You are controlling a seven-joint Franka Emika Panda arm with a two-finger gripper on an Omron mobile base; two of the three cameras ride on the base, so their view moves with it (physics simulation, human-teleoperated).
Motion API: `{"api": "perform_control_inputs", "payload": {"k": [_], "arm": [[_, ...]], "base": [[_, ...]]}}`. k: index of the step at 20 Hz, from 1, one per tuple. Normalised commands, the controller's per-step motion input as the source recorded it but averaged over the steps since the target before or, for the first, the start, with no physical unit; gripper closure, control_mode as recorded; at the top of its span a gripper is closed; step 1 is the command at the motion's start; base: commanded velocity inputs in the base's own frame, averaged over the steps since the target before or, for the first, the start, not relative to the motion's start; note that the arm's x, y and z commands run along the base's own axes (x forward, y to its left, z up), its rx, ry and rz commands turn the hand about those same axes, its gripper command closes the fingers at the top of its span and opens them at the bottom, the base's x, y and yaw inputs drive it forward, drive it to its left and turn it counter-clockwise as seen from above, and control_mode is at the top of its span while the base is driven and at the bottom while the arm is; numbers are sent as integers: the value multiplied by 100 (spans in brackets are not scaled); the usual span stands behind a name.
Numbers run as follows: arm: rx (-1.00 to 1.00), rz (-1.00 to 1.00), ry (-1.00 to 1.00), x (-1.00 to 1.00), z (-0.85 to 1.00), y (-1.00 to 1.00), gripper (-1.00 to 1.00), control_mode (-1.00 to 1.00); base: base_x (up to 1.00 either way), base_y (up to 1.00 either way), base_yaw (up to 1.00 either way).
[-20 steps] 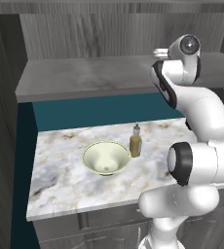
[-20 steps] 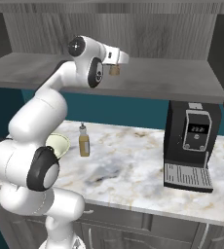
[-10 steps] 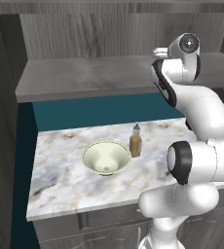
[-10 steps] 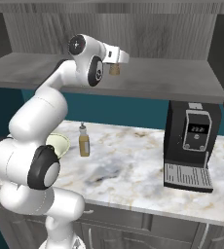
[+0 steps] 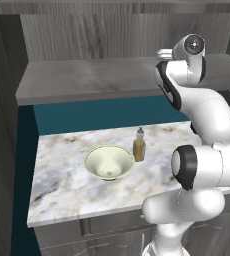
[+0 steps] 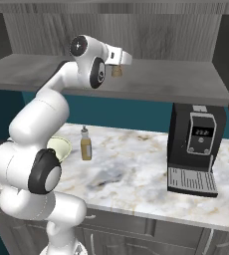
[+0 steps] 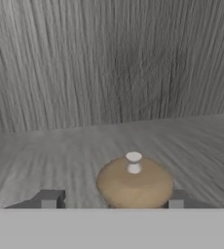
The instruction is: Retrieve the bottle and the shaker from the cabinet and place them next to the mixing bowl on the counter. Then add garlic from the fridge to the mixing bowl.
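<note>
Hand (image 7: 109,199) spread open on the cabinet shelf (image 7: 46,151), one finger tip low to each side of the shaker (image 7: 135,182), which sits between them but closer to the tip on the view's right; no clear contact on either side. Same hand seen from the right base view at the end of the raised arm, with the shaker (image 6: 117,71) just beyond it on the shelf (image 6: 186,89). Likely light, rigid and wooden, so little squeeze needed; rounded, smooth-looking body could roll or squirt out of a pinch placed too high on the dome. Best taken across the widest part of the body, below the pale knob, with the shaker centred between the tips before closing; squat and wide-bodied by the look of it, but a sideways nudge from the nearer finger could shift it. Not fragile, probably, but a fall off the shelf edge would drop it to the counter (image 5: 62,175) below. Further out and down from the hand, bottle (image 5: 139,145) already upright on the counter, just beside the bowl (image 5: 108,162); also visible from the right side as bottle (image 6: 85,143) next to bowl (image 6: 60,147), well apart from a black coffee machine (image 6: 193,149). Against the earlier frames, almost nothing differs: arm posture, hand height and shaker position match, bottle and bowl unmoved, at most a very slight creep of the hand toward the shaker, too small to be sure of.
</note>
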Motion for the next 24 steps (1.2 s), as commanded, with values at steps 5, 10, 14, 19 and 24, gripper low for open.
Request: {"api": "perform_control_inputs", "payload": {"k": [5,10,14,19,24], "arm": [[0,0,0,0,0,0,100,-100],[0,0,0,0,0,0,100,-100],[0,0,0,0,0,0,100,-100],[0,0,0,0,0,0,100,-100],[0,0,-2,-50,-2,-11,100,-100]], "base": [[0,0,0],[0,0,0],[0,0,0],[0,0,0],[0,0,0]]}}
